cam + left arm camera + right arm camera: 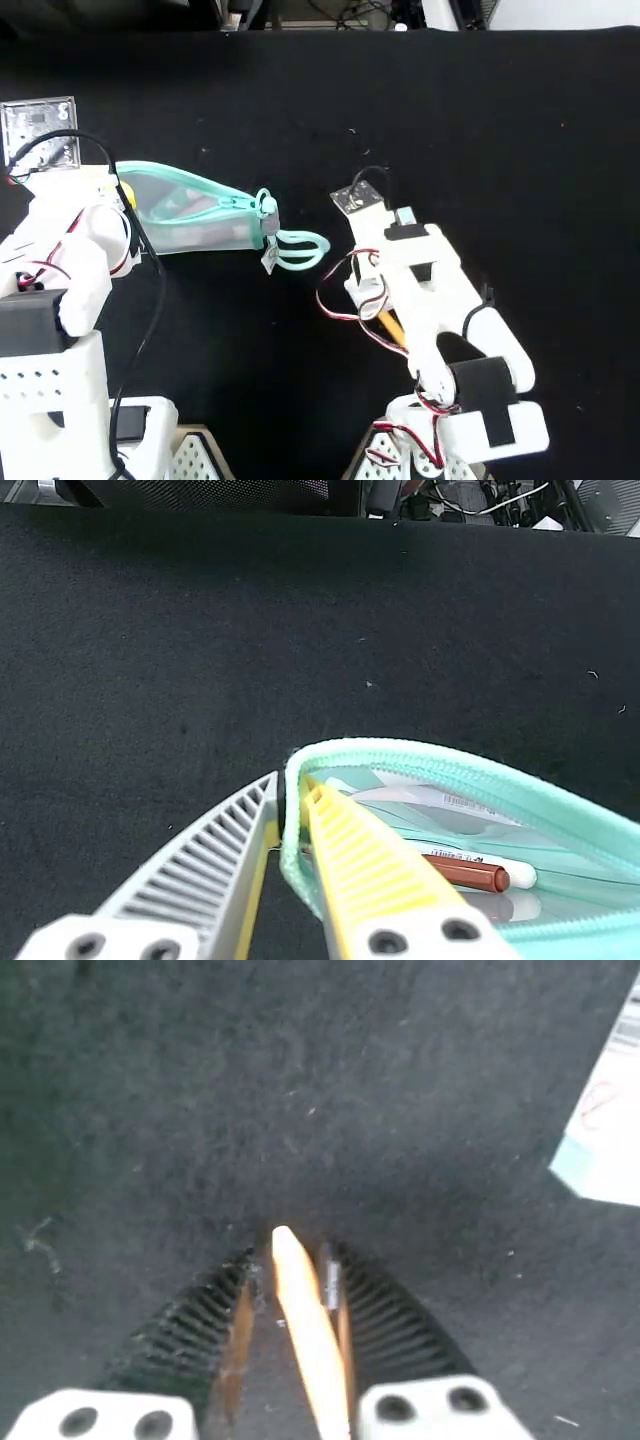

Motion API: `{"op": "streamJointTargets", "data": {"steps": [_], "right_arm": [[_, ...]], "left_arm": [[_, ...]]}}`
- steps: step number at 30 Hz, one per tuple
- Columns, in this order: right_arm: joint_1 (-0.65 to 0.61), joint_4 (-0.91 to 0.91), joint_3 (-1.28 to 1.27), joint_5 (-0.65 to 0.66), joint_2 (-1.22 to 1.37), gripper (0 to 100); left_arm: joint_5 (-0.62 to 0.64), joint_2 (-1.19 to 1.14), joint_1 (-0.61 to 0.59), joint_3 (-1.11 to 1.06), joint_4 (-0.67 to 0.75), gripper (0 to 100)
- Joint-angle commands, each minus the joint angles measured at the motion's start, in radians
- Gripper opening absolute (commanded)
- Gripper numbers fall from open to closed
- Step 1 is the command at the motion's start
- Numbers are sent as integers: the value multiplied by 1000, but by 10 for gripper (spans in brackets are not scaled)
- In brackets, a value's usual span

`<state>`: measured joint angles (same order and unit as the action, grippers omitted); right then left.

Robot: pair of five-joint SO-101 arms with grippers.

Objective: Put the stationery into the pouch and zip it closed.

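The left pincer [290,788] is clenched on the rim of the mint pouch [195,215]. The pouch sits open toward 9 o'clock on the black desk [480,130], its zip pull [267,208] at the 3 o'clock end and a brown pen [465,872] inside. The right pincer [290,1260] is open around a yellow pencil [305,1330] toward 5 o'clock.

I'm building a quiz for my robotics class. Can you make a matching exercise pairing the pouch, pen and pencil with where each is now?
Things:
1. pouch
2. pen
3. pencil

Places:
A. between the right pincer's open fingers
B. lying inside the pouch
C. rim gripped by the left pincer

Pairs: 1-C, 2-B, 3-A
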<state>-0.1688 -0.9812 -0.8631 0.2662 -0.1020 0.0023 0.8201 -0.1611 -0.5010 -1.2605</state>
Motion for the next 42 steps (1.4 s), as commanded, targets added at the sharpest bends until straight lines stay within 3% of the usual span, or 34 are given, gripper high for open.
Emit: {"op": "streamJointTargets", "data": {"steps": [1, 6, 14, 19, 23, 29, 34, 42], "right_arm": [[-3, 8, 1, -2, 12, 13], [-8, -17, 1, -28, -110, 12], [-9, -281, 77, -21, -507, 12], [-9, -319, 165, -31, -733, 12], [-60, -218, 223, -87, -889, 12], [-250, 121, 189, -87, -1021, 12], [-295, 394, 168, -97, -1033, 12], [-500, 443, 417, -250, -1026, 12]], "left_arm": [[-5, -55, 16, -134, -6, 33], [-5, -55, 18, -136, -6, 33], [-5, -55, 18, -136, -6, 33], [-5, -55, 18, -136, -6, 33], [-5, -55, 18, -136, -6, 33], [-5, -55, 18, -136, -6, 32], [-5, -55, 19, -136, -6, 30], [-5, -52, 19, -136, -6, 30]]}}
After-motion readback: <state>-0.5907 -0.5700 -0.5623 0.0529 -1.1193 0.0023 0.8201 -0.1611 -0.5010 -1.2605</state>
